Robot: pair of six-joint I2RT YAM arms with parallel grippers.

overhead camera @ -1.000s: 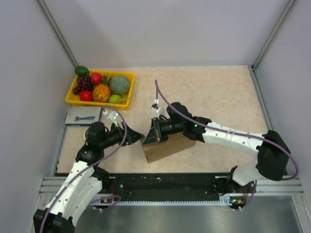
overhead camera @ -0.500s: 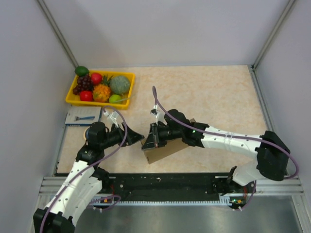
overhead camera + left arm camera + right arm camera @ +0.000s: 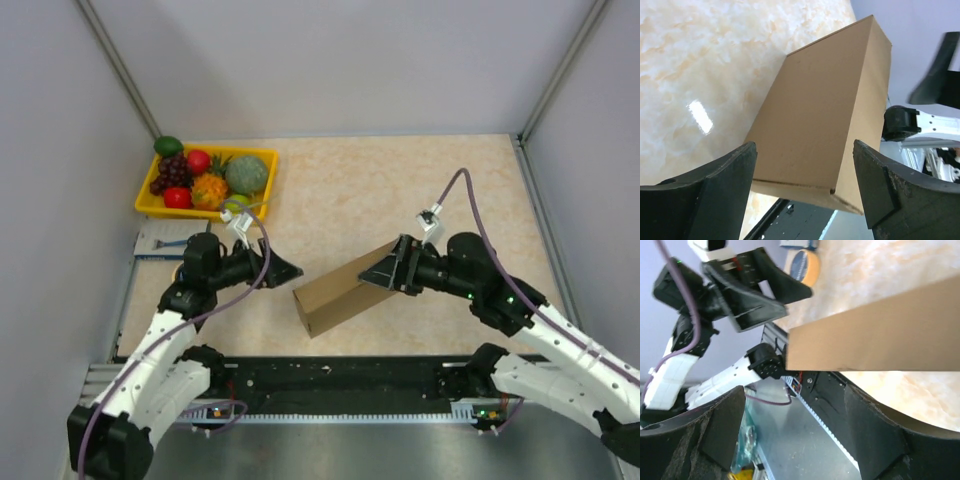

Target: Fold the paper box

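Left black two-finger gripper point(image 3: 288, 270): fingers spread wide, clamped on nothing, tips aimed rightward at the near-left end of the plain brown cardboard box point(image 3: 335, 297), close to it. Right black two-finger gripper point(image 3: 376, 272): fingers likewise parted, holding nothing, set at the far-right end of the box; touching it or only overlapping it from above, cannot tell. Box closed into a flat-sided oblong, lying on the beige marbled table top point(image 3: 450, 190) just ahead of the black base rail point(image 3: 340, 375), roughly midway between the two arms. Long axis diagonal: from the near-left end by the left gripper away toward the far right by the right gripper. From the left wrist, one broad plain face framed between the two fingers, a short end nearest. From the right wrist, one long face crossing above the gap between the fingers. Well apart at the far-left corner, yellow plastic tray point(image 3: 271, 175) of fruit, with a small blue-white packet point(image 3: 165, 240) just in front of it.
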